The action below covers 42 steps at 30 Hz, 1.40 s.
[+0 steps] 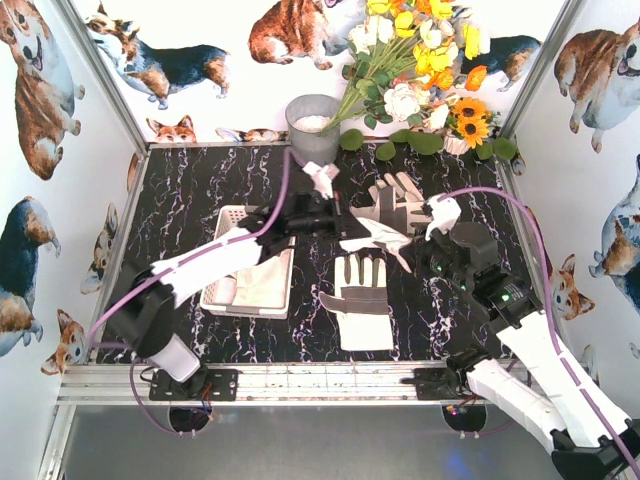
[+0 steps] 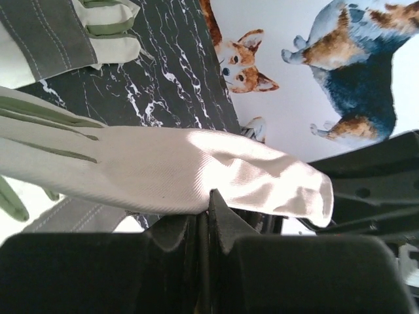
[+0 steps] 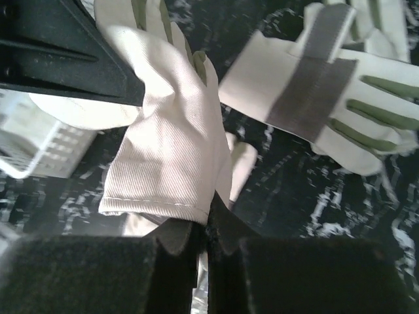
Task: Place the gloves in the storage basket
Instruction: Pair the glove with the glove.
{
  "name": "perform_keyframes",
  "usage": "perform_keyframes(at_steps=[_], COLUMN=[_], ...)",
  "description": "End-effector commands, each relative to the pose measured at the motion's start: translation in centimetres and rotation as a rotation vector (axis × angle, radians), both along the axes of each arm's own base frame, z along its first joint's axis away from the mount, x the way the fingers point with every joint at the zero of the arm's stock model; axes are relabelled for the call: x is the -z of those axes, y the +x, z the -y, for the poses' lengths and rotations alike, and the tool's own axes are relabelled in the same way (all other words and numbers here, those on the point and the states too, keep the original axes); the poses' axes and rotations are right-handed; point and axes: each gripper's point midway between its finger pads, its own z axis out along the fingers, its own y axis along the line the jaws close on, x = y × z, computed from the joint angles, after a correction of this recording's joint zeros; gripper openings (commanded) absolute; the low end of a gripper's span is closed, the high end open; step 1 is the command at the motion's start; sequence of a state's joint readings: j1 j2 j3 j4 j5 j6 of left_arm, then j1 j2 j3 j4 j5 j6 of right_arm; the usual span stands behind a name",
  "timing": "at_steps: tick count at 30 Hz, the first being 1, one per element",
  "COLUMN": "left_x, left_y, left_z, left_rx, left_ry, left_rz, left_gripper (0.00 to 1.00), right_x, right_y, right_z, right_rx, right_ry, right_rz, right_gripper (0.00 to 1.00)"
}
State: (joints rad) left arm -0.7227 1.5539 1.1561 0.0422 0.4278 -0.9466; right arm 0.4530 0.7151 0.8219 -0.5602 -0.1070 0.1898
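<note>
**Two-handed grip on a glove.** A cream glove [image 1: 378, 236] is held above the black marbled table [image 1: 190, 190], between the two arms and to the right of the white basket [image 1: 229, 218]. The left gripper [image 2: 208, 210] is closed on the long edge of this glove, with the fabric pinched between its jaws. The right gripper [image 3: 209, 219] is closed on a corner of the cuff of the same glove. A second glove [image 1: 362, 300] is laid flat on the table just in front of the held one, grey patch up. A third glove [image 1: 398, 198] is seen behind it, near the flowers [image 1: 420, 60]. A fourth glove [image 1: 262, 287] is lodged in the basket, partly covered by the left arm [image 1: 205, 265]. A grey bucket [image 1: 313, 128] is placed at the rear edge of the table.
</note>
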Motion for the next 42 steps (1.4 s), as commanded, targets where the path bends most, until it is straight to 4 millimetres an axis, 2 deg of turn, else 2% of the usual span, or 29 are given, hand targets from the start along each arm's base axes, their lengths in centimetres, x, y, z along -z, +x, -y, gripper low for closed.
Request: perform_keyframes(at_steps=[1,5,7,10,13,15,18,21,23,26,29,32,34,38,42], left_x=[2.8,7.1,8.9,11.0,12.3,13.3,14.5,15.2,15.3,15.6,16.3,16.9,17.0,17.4,16.8], left_y=[1.7,2.0,1.9,1.7,0.8,-0.4,-2.0,-3.1,-3.4,-3.9,-4.1,-4.1,-4.0,-3.5,-3.6], left_z=[1.9,3.5,3.7,3.0,2.1,1.8,1.4,0.4,0.0,-0.7,-1.5,-2.5,-3.0,-4.1,-4.0], left_rx=[0.045,0.109,0.135,0.14,0.159,0.206,0.275,0.302,0.316,0.326,0.319,0.304,0.286,0.232,0.22], left_ry=[0.068,0.17,0.212,0.28,0.313,0.312,0.295,0.311,0.317,0.34,0.388,0.439,0.466,0.528,0.51], left_rz=[0.064,0.059,0.045,0.035,0.031,0.025,0.021,0.026,0.039,0.04,0.031,0.024,0.025,0.015,0.015], left_gripper=[0.0,0.0,0.0,0.0,0.0,0.0,0.0,0.0,0.0,0.0,0.0,0.0,0.03,0.15,0.2], right_x=[-0.6,1.9,3.0,4.4,5.2,5.9,6.9,6.9,6.4,5.5,4.5,4.7,5.8,8.4,10.0], right_y=[1.1,0.4,-0.3,-1.1,-1.7,-2.3,-4.0,-5.9,-6.4,-6.1,-4.9,-3.7,-3.1,-1.5,-0.2], right_z=[3.1,2.5,1.5,0.5,-0.6,-1.8,-4.7,-7.2,-7.9,-7.4,-6.3,-5.3,-5.1,-4.4,-4.4], right_rx=[0.107,0.078,0.032,-0.008,-0.04,-0.084,-0.218,-0.338,-0.368,-0.331,-0.227,-0.085,-0.025,0.096,0.135], right_ry=[-0.187,-0.287,-0.319,-0.334,-0.306,-0.267,-0.187,-0.093,-0.056,-0.043,-0.04,0.029,0.107,0.238,0.263], right_rz=[0.082,0.011,-0.014,-0.071,-0.127,-0.177,-0.283,-0.374,-0.383,-0.347,-0.311,-0.376,-0.463,-0.601,-0.647], right_gripper=[0.0,0.0,0.0,0.0,0.04,0.16,0.34,0.55,0.62,0.69,0.71,0.7,0.67,0.57,0.54])
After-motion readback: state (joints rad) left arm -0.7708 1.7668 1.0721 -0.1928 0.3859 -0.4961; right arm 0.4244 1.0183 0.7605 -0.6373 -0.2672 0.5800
